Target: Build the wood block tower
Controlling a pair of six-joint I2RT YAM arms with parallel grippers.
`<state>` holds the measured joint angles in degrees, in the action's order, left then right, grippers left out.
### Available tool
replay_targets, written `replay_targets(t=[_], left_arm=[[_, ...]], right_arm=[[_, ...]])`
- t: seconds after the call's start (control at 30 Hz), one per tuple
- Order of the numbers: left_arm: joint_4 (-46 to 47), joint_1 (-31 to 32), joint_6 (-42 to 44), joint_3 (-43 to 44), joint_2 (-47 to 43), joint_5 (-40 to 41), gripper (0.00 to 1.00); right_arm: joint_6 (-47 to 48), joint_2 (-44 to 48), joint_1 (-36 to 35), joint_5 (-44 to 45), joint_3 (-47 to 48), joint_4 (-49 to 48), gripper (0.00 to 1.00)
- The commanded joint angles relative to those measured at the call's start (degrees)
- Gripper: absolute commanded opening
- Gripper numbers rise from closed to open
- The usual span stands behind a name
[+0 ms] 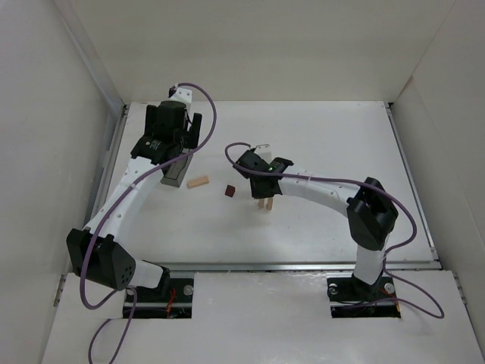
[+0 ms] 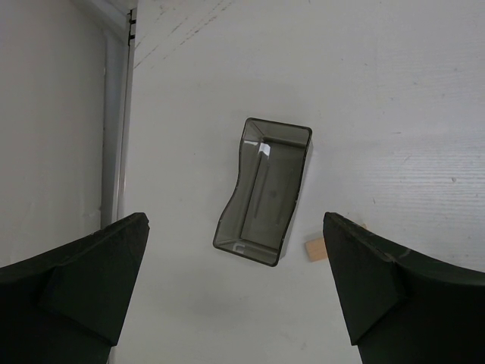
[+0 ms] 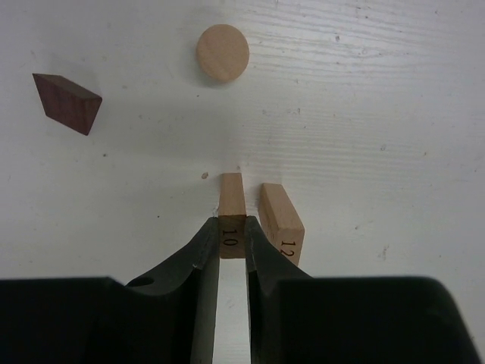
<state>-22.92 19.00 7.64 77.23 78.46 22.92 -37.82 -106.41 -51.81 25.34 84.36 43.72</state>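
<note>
From above, the left tool (image 1: pixel 179 152) hung over the grey tray (image 1: pixel 173 175) at the far left of the desk (image 1: pixel 326 144). A pale wood piece (image 1: pixel 198 182) lay just beside the tray, and a dark red-brown block (image 1: pixel 229 191) sat a little farther right. The right tool (image 1: pixel 263 189) stood over 2 pale uprights (image 1: pixel 264 203) near the desk's middle. Nothing lay across them, so the tower looked barely begun.

The left wrist view showed that tool's fingers (image 2: pixel 91 288) spread wide and holding nothing, with the tray on the desk below them.

In the right wrist view the right tool was clamped on the upright marked 10 (image 3: pixel 232 199), pinching its opposite side faces near the top. The upright marked 12 (image 3: pixel 282 220) stood just beside it, with a thin gap between them. The pieces were probably light, stiff, smooth wood. That would make them easy to hold, but they were tall and narrow and likely to topple at a sideways nudge. A hold high on flat opposite faces, released straight, seemed soundest.
</note>
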Motion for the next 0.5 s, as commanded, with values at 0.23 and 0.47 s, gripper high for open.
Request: replay_targets(t=[0.23, 0.47], left_arm=[[1.38, -0.2, 0.1, -0.68, -2.08, -0.07, 1.0], [1.38, -0.2, 0.1, -0.68, -2.08, -0.07, 1.0]], right_arm=[[-1.29, 2.0, 0.4, -0.12, -0.42, 0.13, 0.0], [-1.29, 2.0, 0.92, -2.31, -0.42, -0.39, 0.0]])
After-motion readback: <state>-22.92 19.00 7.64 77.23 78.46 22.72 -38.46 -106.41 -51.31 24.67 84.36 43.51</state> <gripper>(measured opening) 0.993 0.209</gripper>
